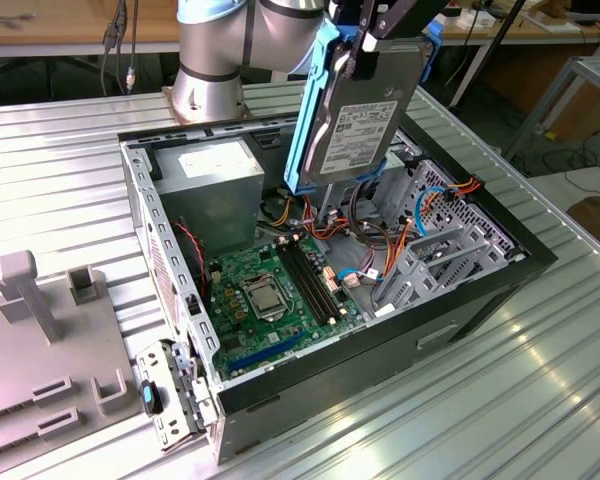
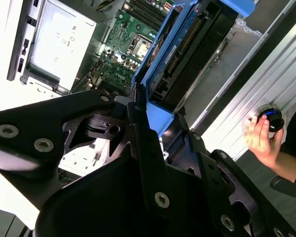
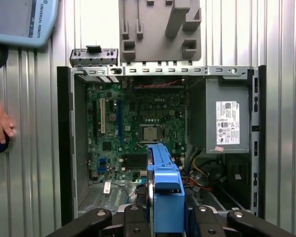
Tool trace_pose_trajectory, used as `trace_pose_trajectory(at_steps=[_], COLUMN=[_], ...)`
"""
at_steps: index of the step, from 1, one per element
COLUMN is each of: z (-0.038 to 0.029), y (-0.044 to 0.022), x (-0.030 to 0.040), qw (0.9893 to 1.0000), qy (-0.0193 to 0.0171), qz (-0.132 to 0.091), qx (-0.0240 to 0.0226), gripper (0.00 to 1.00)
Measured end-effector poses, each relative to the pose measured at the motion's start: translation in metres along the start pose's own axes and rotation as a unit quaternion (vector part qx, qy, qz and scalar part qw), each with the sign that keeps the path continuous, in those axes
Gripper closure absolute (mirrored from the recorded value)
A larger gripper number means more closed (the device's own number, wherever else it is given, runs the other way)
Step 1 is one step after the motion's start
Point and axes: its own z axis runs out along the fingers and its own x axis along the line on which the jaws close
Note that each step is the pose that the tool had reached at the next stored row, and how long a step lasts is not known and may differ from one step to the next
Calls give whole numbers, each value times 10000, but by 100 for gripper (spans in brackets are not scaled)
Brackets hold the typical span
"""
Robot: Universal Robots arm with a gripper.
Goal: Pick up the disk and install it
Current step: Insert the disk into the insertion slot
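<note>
The disk [image 1: 365, 120], silver-grey with a white printed label and blue plastic rails, hangs upright above the open computer case [image 1: 480, 290], over the drive cage side. My gripper [image 1: 365, 50] is shut on its upper end. In the second wrist view the disk [image 2: 187, 54] shows edge-on beyond the black fingers [image 2: 138, 123]. In the first wrist view its blue rail [image 3: 165, 190] stands between the gripper's black links [image 3: 160, 215], with the motherboard below.
Inside the case are a grey power-supply box [image 1: 215, 175], the green motherboard [image 1: 270, 290] and a metal drive cage [image 1: 450, 240] with coloured cables. A grey fixture [image 1: 50, 340] lies at the exterior view's left. A person's hand [image 2: 259, 136] rests on a black knob.
</note>
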Motion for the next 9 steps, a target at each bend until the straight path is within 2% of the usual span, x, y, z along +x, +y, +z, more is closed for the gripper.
trace_pose_trajectory(at_steps=[9], z=[0], y=[-25], x=[21], qw=[10000], qy=[0], qz=[0], qx=[0], gripper=[63])
